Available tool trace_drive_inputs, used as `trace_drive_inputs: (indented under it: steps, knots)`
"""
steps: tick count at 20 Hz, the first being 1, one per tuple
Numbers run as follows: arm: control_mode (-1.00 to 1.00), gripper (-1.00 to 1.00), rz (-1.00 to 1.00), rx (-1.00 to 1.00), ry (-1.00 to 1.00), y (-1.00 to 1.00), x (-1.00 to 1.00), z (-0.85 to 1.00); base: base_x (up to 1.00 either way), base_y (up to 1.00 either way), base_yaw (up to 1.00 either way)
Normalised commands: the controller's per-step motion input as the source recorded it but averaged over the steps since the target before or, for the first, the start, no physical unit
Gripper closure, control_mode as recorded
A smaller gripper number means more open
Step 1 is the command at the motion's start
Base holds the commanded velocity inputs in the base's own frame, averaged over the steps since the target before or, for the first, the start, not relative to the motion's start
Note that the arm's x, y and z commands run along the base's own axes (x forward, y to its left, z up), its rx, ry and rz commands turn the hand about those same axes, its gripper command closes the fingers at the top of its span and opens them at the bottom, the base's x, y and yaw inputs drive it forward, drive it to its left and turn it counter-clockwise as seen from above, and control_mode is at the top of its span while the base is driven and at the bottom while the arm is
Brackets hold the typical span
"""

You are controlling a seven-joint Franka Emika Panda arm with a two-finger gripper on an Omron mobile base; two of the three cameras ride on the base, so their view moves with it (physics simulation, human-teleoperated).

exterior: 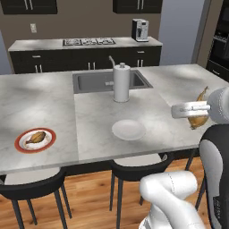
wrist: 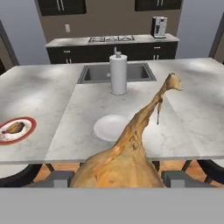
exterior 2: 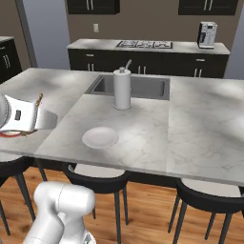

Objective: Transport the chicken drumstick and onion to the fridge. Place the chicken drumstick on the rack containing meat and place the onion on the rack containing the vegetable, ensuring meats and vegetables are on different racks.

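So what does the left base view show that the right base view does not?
Left base view alone: the chicken drumstick, and the bulb of the onion, clamped in the gripper. Right base view alone: a dark cabinet at its left edge. Both: white plate, paper towel roll, sink, coffee machine.

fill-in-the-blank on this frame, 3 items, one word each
1. The hand is shut on the ____.
2. The chicken drumstick lies on a plate with a ____ rim.
3. The paper towel roll stands between the empty white plate and the ____.
Missing words: onion; red; sink.
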Motion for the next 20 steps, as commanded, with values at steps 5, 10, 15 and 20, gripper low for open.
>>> trace_drive_inputs:
  steps: [5,10,15,20]
  knots:
    - [1.0,1.0,0.0,0.0,0.0,0.0,0.0,0.0,-0.21,-0.07,-0.21]
    - [1.0,1.0,0.0,0.0,0.0,0.0,0.0,0.0,0.0,-0.29,-0.9]
    - [1.0,1.0,0.0,0.0,0.0,0.0,0.0,0.0,0.0,-0.84,-0.7]
    - [1.0,1.0,0.0,0.0,0.0,0.0,0.0,0.0,0.09,-1.0,-0.45]
